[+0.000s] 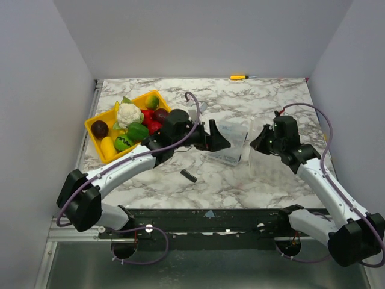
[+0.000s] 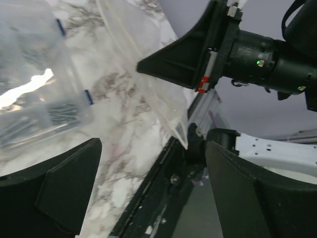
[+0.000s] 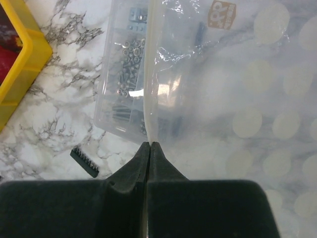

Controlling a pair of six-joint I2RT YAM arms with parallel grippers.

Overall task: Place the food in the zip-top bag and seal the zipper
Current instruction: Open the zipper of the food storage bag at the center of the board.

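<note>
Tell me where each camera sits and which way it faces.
Top external: above and behind the bases, looking down on the table; left arm and right arm show.
Left wrist: on the left gripper, facing the right gripper and zip-top bag; own fingers open at bottom.
Right wrist: looks down past its shut fingers, pinching the bag's edge, to the table.
Shared: both wrist views show the bag and clear parts box.

Left tool (image 2: 153,146) gapes wide, facing the right tool (image 3: 149,145), whose jaws are pressed together.
</note>
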